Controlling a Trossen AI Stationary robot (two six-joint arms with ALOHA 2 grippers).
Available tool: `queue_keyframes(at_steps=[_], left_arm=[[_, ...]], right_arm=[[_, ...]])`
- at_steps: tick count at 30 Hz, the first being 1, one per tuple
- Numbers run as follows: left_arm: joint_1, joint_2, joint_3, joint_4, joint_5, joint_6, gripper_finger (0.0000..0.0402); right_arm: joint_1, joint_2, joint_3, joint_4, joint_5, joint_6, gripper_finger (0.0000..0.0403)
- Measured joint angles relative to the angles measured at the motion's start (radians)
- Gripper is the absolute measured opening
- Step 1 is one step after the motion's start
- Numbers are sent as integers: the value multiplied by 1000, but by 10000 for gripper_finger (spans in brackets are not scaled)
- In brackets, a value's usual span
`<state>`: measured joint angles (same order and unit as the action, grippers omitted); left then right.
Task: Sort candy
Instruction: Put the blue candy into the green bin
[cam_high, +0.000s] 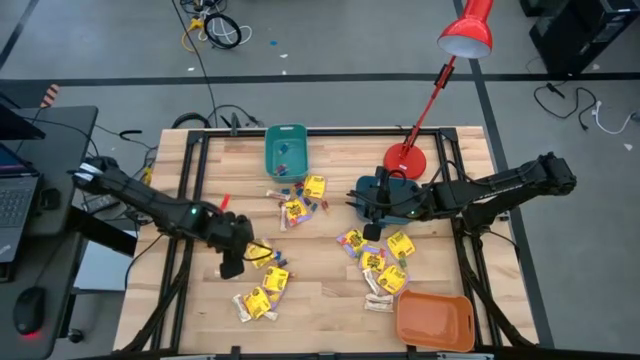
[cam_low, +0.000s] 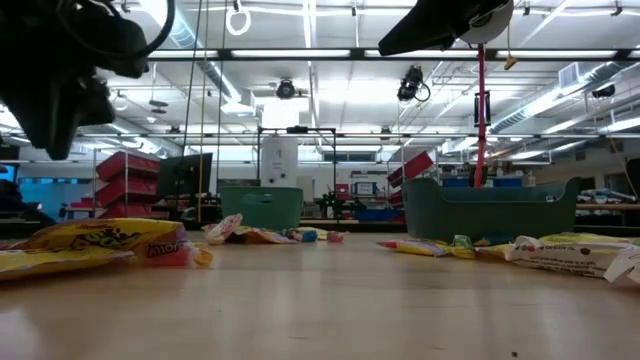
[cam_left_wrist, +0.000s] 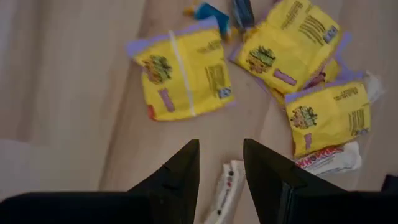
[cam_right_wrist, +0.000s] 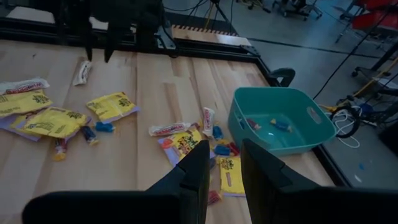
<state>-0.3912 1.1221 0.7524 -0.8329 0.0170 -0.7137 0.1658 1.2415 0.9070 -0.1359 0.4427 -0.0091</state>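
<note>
Candy lies scattered over the wooden table: yellow packets (cam_left_wrist: 183, 74) (cam_left_wrist: 292, 46), small blue and red pieces (cam_right_wrist: 102, 127) and pale sticks. My left gripper (cam_left_wrist: 221, 146) (cam_high: 232, 268) hangs open, pointing steeply down above the left cluster (cam_high: 262, 290). A white stick candy (cam_left_wrist: 227, 186) lies flat on the table below the gap, untouched. My right gripper (cam_right_wrist: 221, 146) (cam_high: 372, 230) stands open and holds nothing, above the middle of the table beside a dark teal bin (cam_high: 388, 197).
A light teal bin (cam_high: 285, 152) (cam_right_wrist: 280, 124) with a few small candies stands at the far edge. An orange bin (cam_high: 435, 320) sits at the near right corner. A red lamp's base (cam_high: 404, 158) stands behind the dark bin. More candy lies in the middle (cam_high: 300, 205) (cam_high: 380, 262).
</note>
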Motion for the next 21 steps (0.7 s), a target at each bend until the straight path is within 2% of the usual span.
queue_keyframes(at_steps=[8, 17, 21], left_arm=[[-89, 0, -84, 221, -6, 1, 127], [-91, 48, -119, 455, -281, 83, 127], [-81, 98, -119, 529, -315, 132, 127]], right_arm=[[0, 0, -55, 58, -1, 7, 77], [0, 0, -106, 121, -1, 17, 77], [0, 0, -106, 159, -1, 9, 77]])
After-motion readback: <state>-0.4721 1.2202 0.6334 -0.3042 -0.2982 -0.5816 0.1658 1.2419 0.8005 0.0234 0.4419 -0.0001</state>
